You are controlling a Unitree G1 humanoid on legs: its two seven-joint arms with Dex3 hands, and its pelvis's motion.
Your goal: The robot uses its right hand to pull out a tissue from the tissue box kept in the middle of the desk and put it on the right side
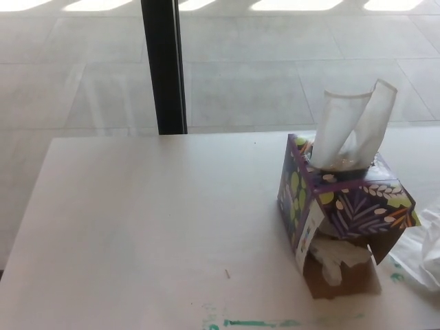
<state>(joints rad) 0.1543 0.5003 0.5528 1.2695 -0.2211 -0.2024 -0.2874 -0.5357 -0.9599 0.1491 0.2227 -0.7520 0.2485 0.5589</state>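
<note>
A purple tissue box (337,199) with leaf patterns stands on the white desk (151,227), right of the middle. A white tissue (352,127) sticks up out of its top opening. The box's front side is torn open, and crumpled tissue (337,256) shows in the brown cardboard gap. A white tissue (427,247) lies on the desk at the right edge of the picture. Neither of my hands shows in the head view.
A black post (163,65) stands behind the desk's far edge, with a pale tiled floor beyond. Green marks (254,322) run along the desk's near edge. A small dark speck (227,274) lies left of the box.
</note>
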